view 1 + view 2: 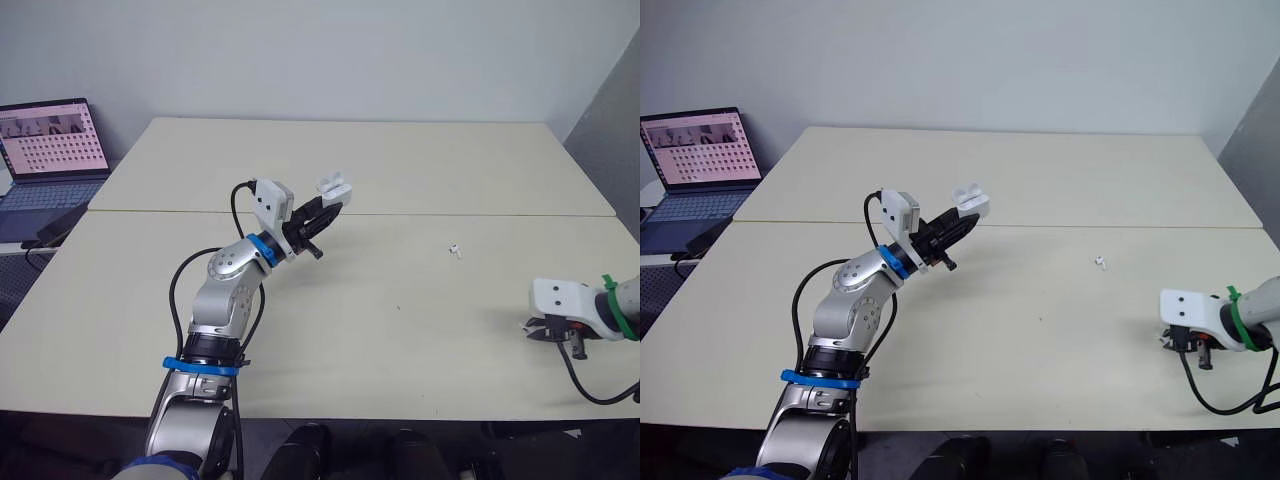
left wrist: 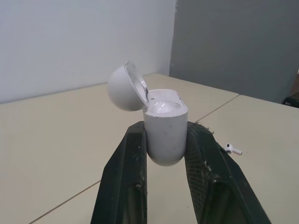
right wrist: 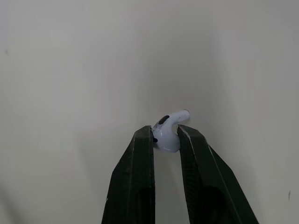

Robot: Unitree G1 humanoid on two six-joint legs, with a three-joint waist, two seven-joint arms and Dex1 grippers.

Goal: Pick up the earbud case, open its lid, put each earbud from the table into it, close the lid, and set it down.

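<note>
Open earbud case (image 2: 163, 133) between left jaws

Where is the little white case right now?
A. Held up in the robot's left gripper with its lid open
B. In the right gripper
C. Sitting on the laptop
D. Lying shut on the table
A: the left gripper clamps the earbud case with its lid flipped open, while the right gripper pinches an earbud instead.
</note>
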